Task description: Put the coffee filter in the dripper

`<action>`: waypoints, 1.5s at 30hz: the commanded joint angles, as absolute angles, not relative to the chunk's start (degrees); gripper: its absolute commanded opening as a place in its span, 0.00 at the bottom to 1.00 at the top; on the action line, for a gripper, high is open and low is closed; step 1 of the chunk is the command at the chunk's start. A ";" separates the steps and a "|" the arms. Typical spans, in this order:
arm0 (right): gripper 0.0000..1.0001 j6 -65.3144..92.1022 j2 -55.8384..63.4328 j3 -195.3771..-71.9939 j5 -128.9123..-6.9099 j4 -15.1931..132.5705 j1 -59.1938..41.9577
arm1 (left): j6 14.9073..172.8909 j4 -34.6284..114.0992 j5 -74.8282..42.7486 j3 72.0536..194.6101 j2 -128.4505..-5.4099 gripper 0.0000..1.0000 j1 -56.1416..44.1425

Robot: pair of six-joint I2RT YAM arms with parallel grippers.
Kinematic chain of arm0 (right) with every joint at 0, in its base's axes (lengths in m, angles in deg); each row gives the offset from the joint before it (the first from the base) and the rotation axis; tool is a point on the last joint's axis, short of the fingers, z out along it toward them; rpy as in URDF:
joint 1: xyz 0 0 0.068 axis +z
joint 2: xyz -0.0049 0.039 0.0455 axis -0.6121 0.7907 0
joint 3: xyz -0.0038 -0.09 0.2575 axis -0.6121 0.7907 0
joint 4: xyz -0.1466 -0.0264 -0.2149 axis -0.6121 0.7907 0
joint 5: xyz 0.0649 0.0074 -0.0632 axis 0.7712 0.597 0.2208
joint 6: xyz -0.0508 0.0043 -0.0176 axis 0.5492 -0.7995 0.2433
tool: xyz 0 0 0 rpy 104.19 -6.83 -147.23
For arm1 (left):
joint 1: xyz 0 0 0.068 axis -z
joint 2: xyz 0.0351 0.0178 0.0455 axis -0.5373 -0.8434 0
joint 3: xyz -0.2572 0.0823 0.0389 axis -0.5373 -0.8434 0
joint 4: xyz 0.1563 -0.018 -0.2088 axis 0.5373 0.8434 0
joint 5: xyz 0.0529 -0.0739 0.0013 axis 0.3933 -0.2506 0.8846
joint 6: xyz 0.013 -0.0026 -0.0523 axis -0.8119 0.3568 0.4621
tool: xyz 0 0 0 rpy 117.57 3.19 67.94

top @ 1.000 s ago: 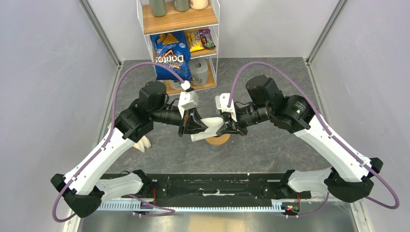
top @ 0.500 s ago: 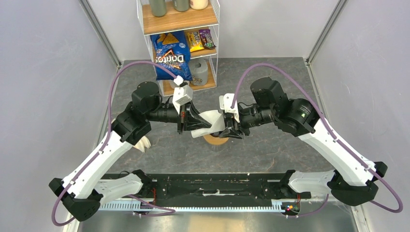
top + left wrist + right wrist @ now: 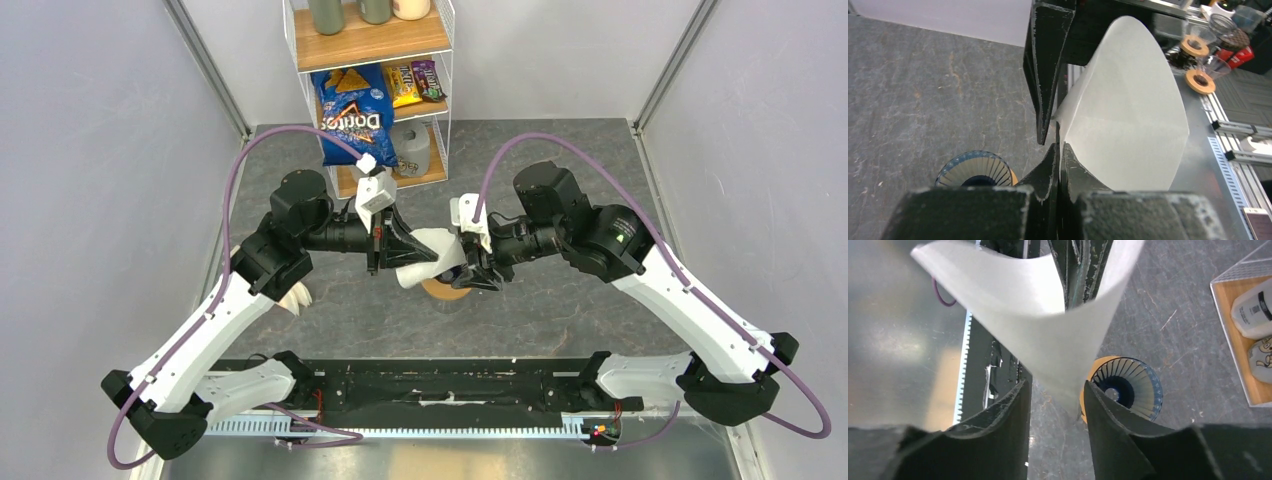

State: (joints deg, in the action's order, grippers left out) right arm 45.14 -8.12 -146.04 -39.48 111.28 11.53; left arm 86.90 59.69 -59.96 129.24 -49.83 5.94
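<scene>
The coffee filter (image 3: 428, 252) is a white paper cone held in the air between both arms, just above the dripper (image 3: 452, 280). My left gripper (image 3: 404, 252) is shut on the filter's folded edge; in the left wrist view its jaws (image 3: 1059, 146) pinch the paper (image 3: 1128, 110) flat. My right gripper (image 3: 468, 268) is open, and the filter's pointed lower end (image 3: 1063, 370) hangs between its spread fingers (image 3: 1020, 407). The dripper, a dark blue ribbed cone, sits below the filter (image 3: 1128, 386) and at the lower left of the left wrist view (image 3: 973, 170).
The dripper rests on a round wooden ring (image 3: 452, 293). A fanned bundle of cream filters (image 3: 297, 297) lies by the left arm. A wire shelf (image 3: 372, 45) at the back holds a Doritos bag (image 3: 352, 115), snacks and a bottle.
My right gripper has let go of the filter and opened. The left gripper has shifted slightly back with the filter, which now bulges into a cone.
</scene>
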 commanded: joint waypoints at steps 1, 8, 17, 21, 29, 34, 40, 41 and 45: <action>0.66 43.78 -9.41 -145.79 -42.20 109.59 11.26 | 88.30 62.34 -54.12 131.66 -50.10 0.02 5.64; 0.86 38.97 -11.89 -144.34 -47.19 110.41 6.20 | 81.19 81.17 -46.67 140.59 -57.39 0.02 6.28; 0.87 26.73 -14.46 -143.79 -48.38 111.66 -3.61 | 78.79 95.33 -37.07 150.81 -68.50 0.02 9.50; 0.86 23.16 -15.63 -141.76 -48.26 111.46 -6.27 | 79.10 96.94 -34.53 151.65 -71.22 0.02 10.90; 0.78 16.16 -13.46 -138.96 -52.66 108.23 -8.90 | 81.12 94.34 -29.14 149.43 -73.18 0.02 12.00; 0.80 15.67 -12.61 -138.38 -54.22 106.38 -9.11 | 83.78 91.95 -26.19 146.92 -74.36 0.02 12.64; 0.81 16.18 -11.47 -138.77 -53.54 105.99 -9.09 | 84.57 88.93 -25.63 145.56 -76.41 0.02 12.77; 0.82 16.53 -11.23 -138.90 -53.34 106.12 -9.11 | 84.73 88.41 -26.36 145.46 -76.87 0.03 12.76; 0.84 19.63 -10.56 -140.42 -52.51 108.16 -9.12 | 84.79 88.63 -28.27 146.09 -77.89 0.33 12.80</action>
State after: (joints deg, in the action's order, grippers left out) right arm 17.20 -11.20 -138.10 -53.31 108.33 -8.88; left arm 83.34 91.12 -26.96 145.56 -77.32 12.41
